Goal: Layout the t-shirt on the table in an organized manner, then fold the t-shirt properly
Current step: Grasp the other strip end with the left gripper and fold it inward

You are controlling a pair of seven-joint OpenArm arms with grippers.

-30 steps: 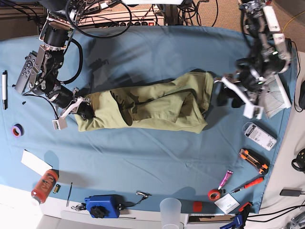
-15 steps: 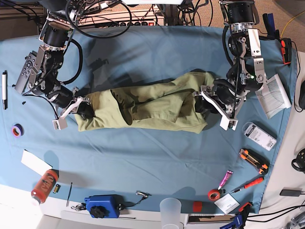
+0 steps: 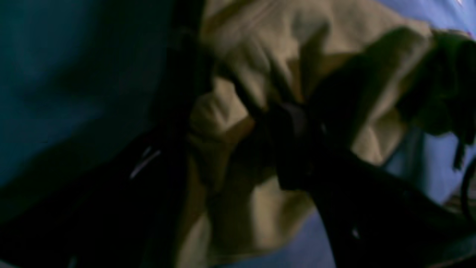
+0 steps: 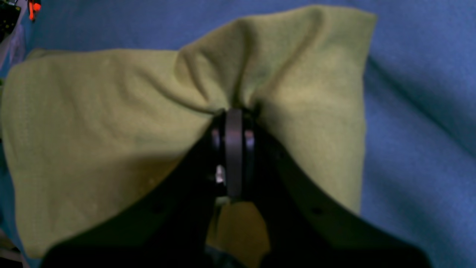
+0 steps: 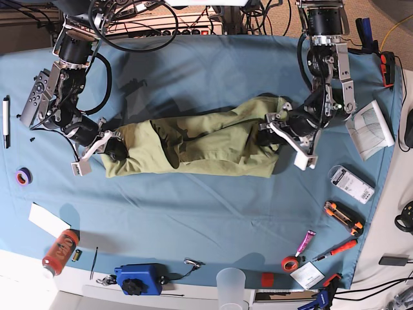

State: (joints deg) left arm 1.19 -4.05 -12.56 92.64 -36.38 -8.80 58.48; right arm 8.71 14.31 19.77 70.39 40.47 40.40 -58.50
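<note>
While clenched, the right gripper pinches a gathered fold of the t-shirt, with fabric fanning out to both sides of its jaws. At the opposite end of the garment, the left gripper stands partly open over the bunched edge, its jaws released. Beneath both, the t-shirt lies crumpled lengthwise on the table.

left wrist view is dark and blurred, its jaws perhaps over the t-shirt.
</note>
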